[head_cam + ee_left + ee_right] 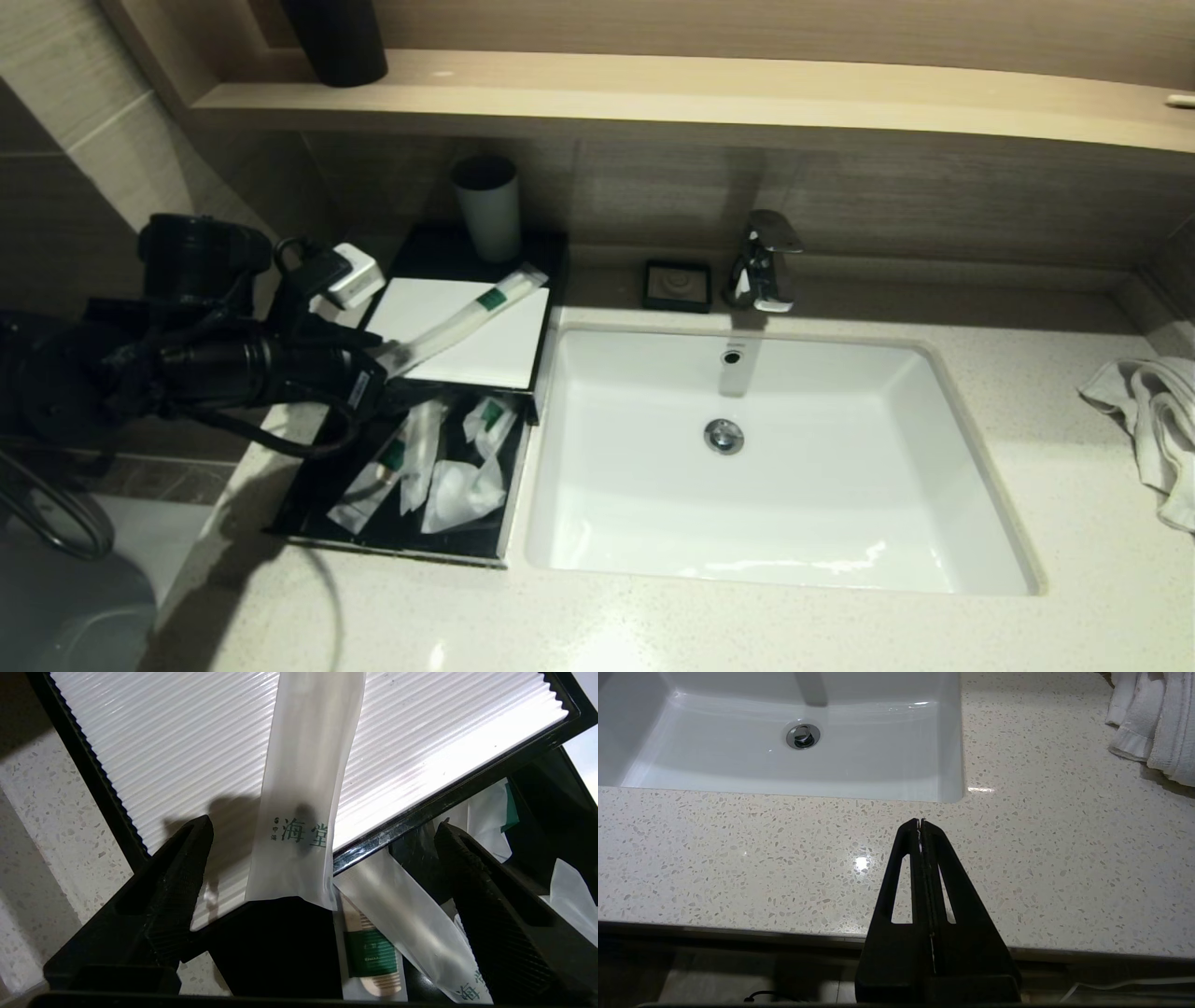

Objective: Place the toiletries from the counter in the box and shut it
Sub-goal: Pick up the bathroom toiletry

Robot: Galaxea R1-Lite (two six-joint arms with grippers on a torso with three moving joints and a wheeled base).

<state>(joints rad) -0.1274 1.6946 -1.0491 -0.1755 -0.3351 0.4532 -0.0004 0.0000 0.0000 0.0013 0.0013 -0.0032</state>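
Note:
The black box (411, 546) stands open left of the sink, with several white packeted toiletries (462, 490) inside, among them a comb packet (373, 956). Its fixed top panel, white and ribbed, lies behind the pulled-out drawer. A long white toiletry packet with green print (467, 317) lies slantwise on the panel. My left gripper (387, 359) is open at the packet's near end; the packet (303, 788) lies between the spread fingers (187, 872), untouched by them. My right gripper (920, 822) is shut and empty over the counter's front edge.
The white sink (560, 448) is right of the box, with a chrome faucet (764, 261) behind it. A cup (487, 210) stands behind the panel, a black soap dish (678, 285) beside the faucet. A white towel (1153, 420) lies at the far right. A shelf overhangs the back.

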